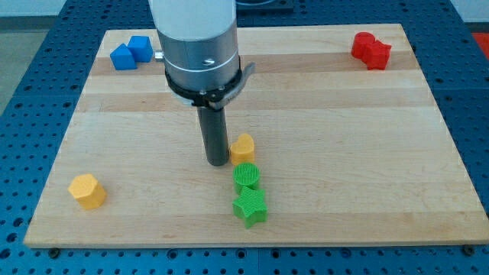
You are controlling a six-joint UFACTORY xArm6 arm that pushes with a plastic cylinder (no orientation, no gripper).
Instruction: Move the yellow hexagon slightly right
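The tool's tip point(216, 162) rests on the bench point(344, 137), grasping nothing, just left of a small yellow block point(242, 147) and apparently touching it. Directly nearer lie a green cylinder point(246, 176) and a green star point(250, 207). The yellow hexagon point(86, 191) sits well apart at near left. Far left are two blue blocks point(131, 53); far right, two red blocks point(370, 50).

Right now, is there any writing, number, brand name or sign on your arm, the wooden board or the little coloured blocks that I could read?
None: no readable text in this view.
The silver arm housing carries no legible label.
The pale wooden board is unmarked.
The yellow hexagon block and the green round block show only ridged surfaces, no characters.
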